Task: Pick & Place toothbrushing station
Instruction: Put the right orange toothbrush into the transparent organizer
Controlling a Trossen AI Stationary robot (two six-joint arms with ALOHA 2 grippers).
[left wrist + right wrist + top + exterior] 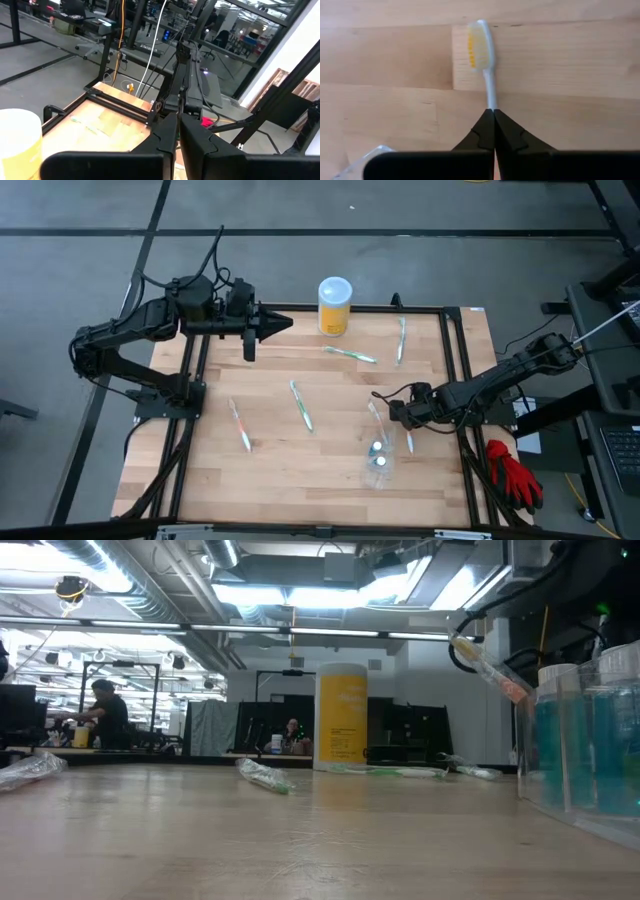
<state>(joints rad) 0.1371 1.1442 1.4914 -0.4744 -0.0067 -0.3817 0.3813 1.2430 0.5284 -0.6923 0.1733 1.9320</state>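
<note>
My right gripper (pixel 392 412) is shut and empty above a white toothbrush (pixel 485 60) with yellow bristles, over the table's right half next to the clear plastic cup (pixel 378 462). The cup holds two teal-blue bottles and a toothbrush. In the low view the brush in the cup slants above its rim. Other toothbrushes lie flat on the wood: two at the left middle (pixel 240 425) (pixel 302 406) and two at the far right (pixel 350 354) (pixel 401 338). My left gripper (pixel 283 323) is shut and empty, raised at the far left edge. My right gripper has its two fingertips over the toothbrush's handle, behind the head. The head (pixel 477 42) sticks out ahead of the fingers, in line with them. The rest of the handle is hidden by the fingers. The brush lies flat on the table.
A yellow jar with a white lid (pixel 335 305) stands at the far edge, middle. A black frame (pixel 455 380) borders the wooden board. Red gloves (pixel 515 470) lie off the board at the near right. The near left of the board is bare wood.
</note>
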